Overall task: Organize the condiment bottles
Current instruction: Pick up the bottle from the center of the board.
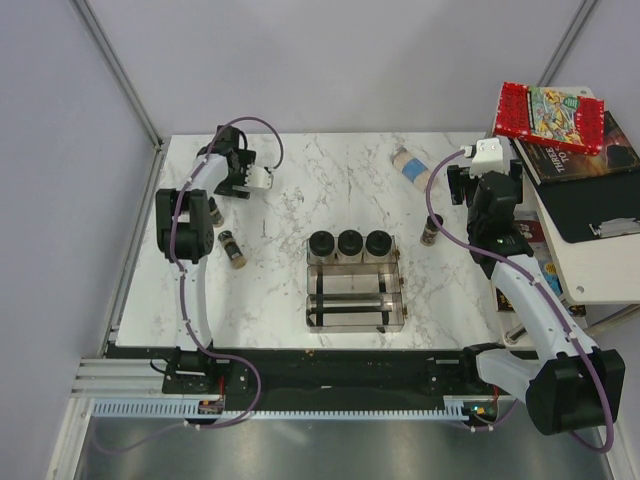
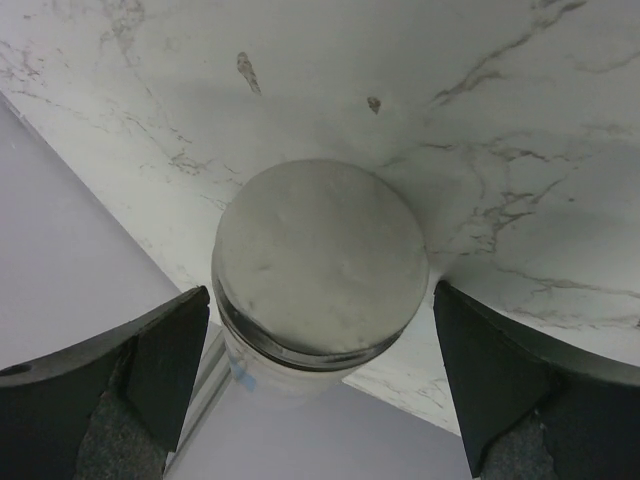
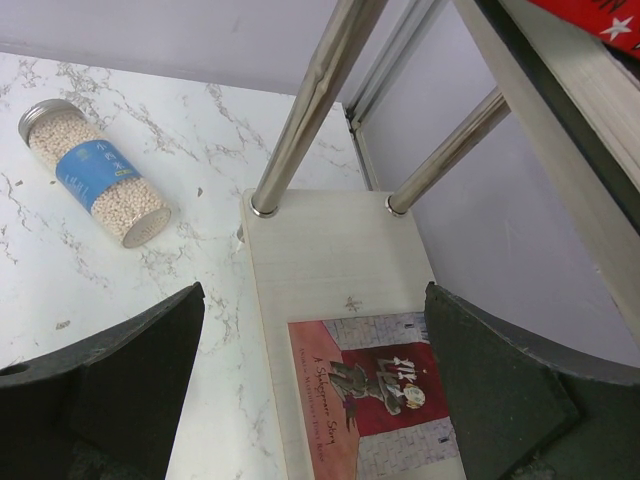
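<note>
My left gripper (image 1: 228,172) (image 2: 322,300) is open at the table's far left. Its fingers stand on either side of an upright silver-capped, blue-labelled bottle (image 2: 320,260) near the table edge, with a gap on each side. The arm hides that bottle in the top view. A second beige bottle (image 1: 410,165) (image 3: 95,185) lies on its side at the far right. Three black-lidded jars (image 1: 350,243) stand in the far compartment of the silver rack (image 1: 392,300). Brown spice bottles show at the left (image 1: 232,248) (image 1: 215,212) and at the right (image 1: 432,230). My right gripper (image 1: 485,195) (image 3: 315,300) is open and empty.
A side shelf (image 1: 590,260) with stacked books (image 1: 550,112) stands off the table's right edge. The right wrist view shows its lower board (image 3: 330,260), a red book (image 3: 385,400) and two metal legs (image 3: 310,90). The table's left edge (image 2: 130,230) is close to the left gripper.
</note>
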You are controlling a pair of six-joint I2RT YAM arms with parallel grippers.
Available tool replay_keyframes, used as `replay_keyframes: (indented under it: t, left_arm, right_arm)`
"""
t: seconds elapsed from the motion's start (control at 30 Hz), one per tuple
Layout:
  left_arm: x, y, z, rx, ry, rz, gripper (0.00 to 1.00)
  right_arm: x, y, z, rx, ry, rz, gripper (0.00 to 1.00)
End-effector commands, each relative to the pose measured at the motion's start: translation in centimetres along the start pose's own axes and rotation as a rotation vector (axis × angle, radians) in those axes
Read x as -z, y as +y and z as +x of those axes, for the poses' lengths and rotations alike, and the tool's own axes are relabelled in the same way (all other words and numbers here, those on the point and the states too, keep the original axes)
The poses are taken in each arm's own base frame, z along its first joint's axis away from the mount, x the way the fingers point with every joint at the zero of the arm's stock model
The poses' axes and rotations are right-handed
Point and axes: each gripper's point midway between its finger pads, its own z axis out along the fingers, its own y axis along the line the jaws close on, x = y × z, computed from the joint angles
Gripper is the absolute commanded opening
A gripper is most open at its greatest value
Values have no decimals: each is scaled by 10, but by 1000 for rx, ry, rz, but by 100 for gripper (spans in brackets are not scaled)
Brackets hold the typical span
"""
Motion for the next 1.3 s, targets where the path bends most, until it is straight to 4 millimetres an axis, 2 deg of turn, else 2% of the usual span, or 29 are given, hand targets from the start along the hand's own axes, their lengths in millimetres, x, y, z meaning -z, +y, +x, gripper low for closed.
replay_keyframes:
  t: [0.0,0.2,0.27,0.3,0.37,0.4,0.43,0.47,0.5,0.57,0.63,0.73,0.87,0.9,0.97,1.03,1.07,1.13,1.17,1.27]
  left_arm:
    - [-7,4,7,-89,16,39,99]
    - [-14,-2,0,-108,-24,73,95]
    - [-14,-5,-3,-100,-44,82,83]
    - [-14,-6,-7,-87,-63,82,74]
    - [-14,-9,-9,-76,-70,89,50]
    - [-15,-11,-10,-65,-70,94,43]
    - [-15,-15,-11,-59,-72,102,30]
    - [-16,-18,-14,-51,-74,109,8]
    - [-17,-18,-16,-42,-75,110,2]
    - [-15,-19,-21,-25,-78,111,2]
    - [-12,-21,-36,10,-135,111,2]
    - [5,-10,-60,77,-229,75,2]
    - [36,16,-95,159,-353,15,2]
    - [48,22,-112,195,-406,4,2]
    - [68,38,-133,253,-469,-24,2]
    - [96,59,-151,288,-564,-64,2]
    - [109,62,-169,326,-637,-54,2]
    - [142,78,-183,356,-721,-86,2]
    - [157,82,-196,393,-786,-73,2]
    - [199,93,-214,461,-916,-73,2]
  right_arm:
    - [-2,0,-3,-3,-9,-6,98]
    - [-3,2,-1,-1,-6,-15,98]
    - [-4,5,-1,-2,-6,-23,98]
    - [-4,4,-1,-2,-4,-22,98]
    - [-4,5,0,-2,-2,-27,98]
    - [-4,6,0,-3,-1,-29,98]
    - [-4,6,0,-3,-1,-29,98]
    - [-4,6,0,-3,-2,-30,98]
    - [-4,6,-1,-4,-3,-28,98]
    - [-4,6,-1,-4,-3,-28,98]
    - [-4,5,-1,-4,-3,-24,98]
    - [-4,4,-1,-4,-2,-22,98]
    - [-5,5,0,-2,2,-22,98]
    - [-5,5,0,-2,2,-22,98]
    - [-5,5,1,-2,3,-22,98]
    - [-5,5,0,-2,3,-24,98]
    - [-5,5,0,-2,3,-22,98]
    - [-4,4,0,-3,2,-18,98]
    - [-4,4,0,-3,2,-18,98]
    - [-3,4,-1,-4,-2,-21,98]
